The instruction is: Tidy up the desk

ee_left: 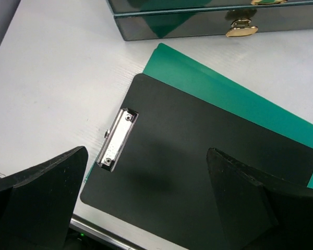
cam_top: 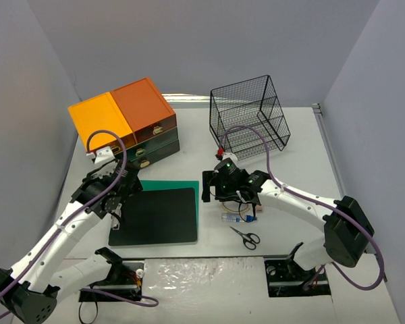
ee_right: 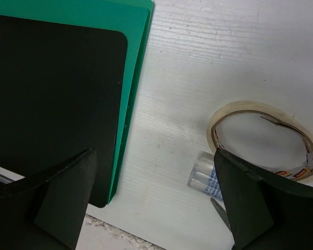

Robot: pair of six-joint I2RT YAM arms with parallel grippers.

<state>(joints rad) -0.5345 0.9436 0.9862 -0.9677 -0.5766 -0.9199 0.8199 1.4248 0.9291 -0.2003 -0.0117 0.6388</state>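
The matte white table (cam_top: 310,158) lies under both arms and carries everything. The left arm bends forward, and the left claw (ee_left: 148,203) hangs wide open and empty above a smooth black clipboard (ee_left: 208,172) with a shiny metal clip (ee_left: 117,139). The clipboard lies on a flat green board (ee_left: 240,101). The right claw (ee_right: 156,198), also wide open and empty, points down beside a thin tape ring (ee_right: 250,105) and a small clear bottle (ee_right: 202,174).

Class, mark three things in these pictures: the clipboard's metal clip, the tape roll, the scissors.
metal clip (ee_left: 117,139): left wrist view, middle of the silver plate.
tape roll (ee_right: 240,107): right wrist view, far rim of the ring.
scissors (cam_top: 246,236): top external view, near the pivot.
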